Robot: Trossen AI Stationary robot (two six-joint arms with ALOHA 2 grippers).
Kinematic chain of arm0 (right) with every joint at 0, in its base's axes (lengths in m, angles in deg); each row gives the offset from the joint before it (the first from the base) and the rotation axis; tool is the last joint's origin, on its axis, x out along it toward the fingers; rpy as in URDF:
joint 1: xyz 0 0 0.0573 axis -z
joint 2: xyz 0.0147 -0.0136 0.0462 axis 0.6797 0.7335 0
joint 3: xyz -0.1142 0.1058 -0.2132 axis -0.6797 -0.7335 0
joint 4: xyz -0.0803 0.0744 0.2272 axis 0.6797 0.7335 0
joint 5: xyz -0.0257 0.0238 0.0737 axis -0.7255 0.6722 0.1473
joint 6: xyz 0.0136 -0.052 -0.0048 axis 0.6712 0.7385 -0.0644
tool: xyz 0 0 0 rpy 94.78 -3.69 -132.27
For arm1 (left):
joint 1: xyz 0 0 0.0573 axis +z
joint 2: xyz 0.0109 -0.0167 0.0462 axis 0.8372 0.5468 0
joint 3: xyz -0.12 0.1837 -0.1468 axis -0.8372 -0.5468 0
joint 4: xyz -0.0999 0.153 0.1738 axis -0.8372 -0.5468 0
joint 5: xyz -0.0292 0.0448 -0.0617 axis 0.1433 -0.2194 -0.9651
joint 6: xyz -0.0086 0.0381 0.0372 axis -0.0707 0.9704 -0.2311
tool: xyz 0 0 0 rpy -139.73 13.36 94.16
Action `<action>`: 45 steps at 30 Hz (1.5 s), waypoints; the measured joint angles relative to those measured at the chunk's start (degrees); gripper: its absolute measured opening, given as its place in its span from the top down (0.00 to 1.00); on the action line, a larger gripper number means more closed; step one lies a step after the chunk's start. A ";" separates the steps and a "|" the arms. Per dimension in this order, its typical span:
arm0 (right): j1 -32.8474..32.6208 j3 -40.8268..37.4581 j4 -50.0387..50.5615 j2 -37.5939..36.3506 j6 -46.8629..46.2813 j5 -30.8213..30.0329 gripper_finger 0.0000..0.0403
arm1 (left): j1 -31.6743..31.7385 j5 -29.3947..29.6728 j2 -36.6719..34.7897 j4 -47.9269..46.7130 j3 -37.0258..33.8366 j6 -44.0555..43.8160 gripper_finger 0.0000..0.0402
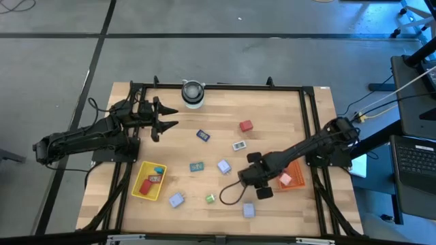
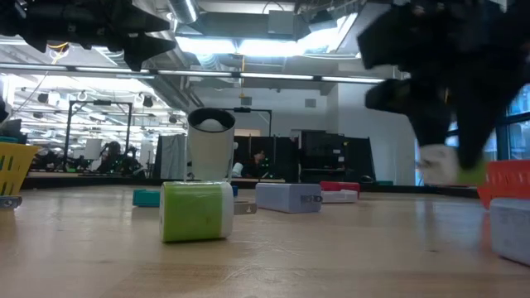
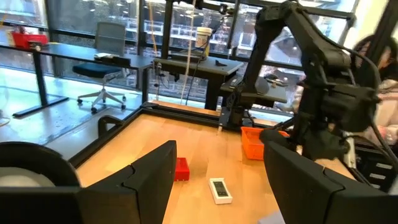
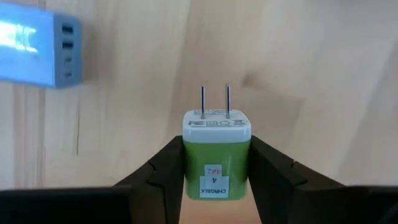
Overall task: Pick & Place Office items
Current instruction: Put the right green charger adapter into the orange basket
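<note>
The right gripper [image 4: 216, 177] is clamped on a green wall charger [image 4: 217, 155], one finger pressed flat on each of its side faces, with the white cap and two metal prongs poking out ahead, held just off the wooden table [image 1: 272, 109] a little way in from the red tray [image 1: 294, 171] toward the table's middle. I judge the charger light, rigid and fairly slick plastic, so squeezing the broad flat sides near the middle looks the right hold; the thin prongs are the part to keep clear of the tray's wall when it goes down. Only the right wrist view shows this grip and the printed label; from overhead the arm hides the charger, and at table height it is just a green and white blur under the dark arm. The overhead view alone lays out the rest: beyond the red tray toward the far side sits a red block [image 1: 246, 126], farther across stands the yellow tray [image 1: 139, 191] with items in it, and a lavender charger [image 1: 248, 210] lies just beside the right gripper. The left gripper [image 1: 168, 116] waits with fingers spread, holding nothing, well across the table from the red tray, beside the white cylinder [image 1: 193, 94]
</note>
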 joint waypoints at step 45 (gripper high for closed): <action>-9.27 -25.56 4.39 -46.67 -38.45 -11.73 0.65 | -0.02 -12.51 -1.77 7.31 0.00 -1.16 0.41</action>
